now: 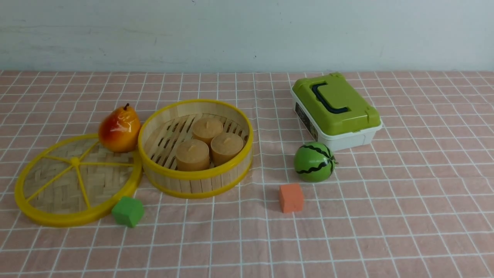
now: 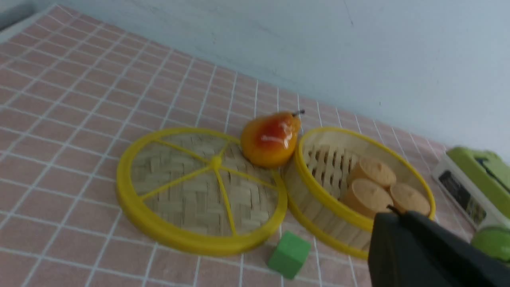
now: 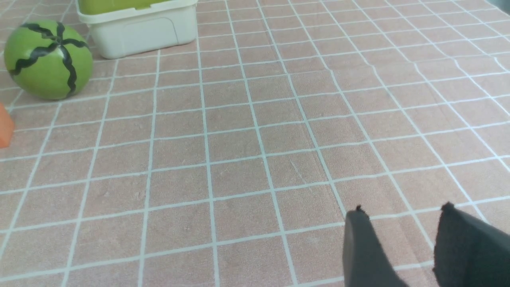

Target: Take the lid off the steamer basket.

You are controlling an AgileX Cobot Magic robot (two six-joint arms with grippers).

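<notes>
Left gripper (image 2: 392, 211) (closed, apparently empty) hangs clear of lid (image 2: 201, 191).

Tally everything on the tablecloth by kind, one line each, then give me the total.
Steamer basket: 1
Lid: 1
Tan cylinders in the basket: 3
Toy fruit: 2 (pear, watermelon)
Cubes: 2 (green cube, orange cube)
Box with green lid: 1
Total: 10

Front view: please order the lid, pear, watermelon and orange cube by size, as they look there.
1. Lid, by far the largest.
2. Pear and watermelon look about alike; I cannot rank them.
3. Orange cube, the smallest.
</notes>
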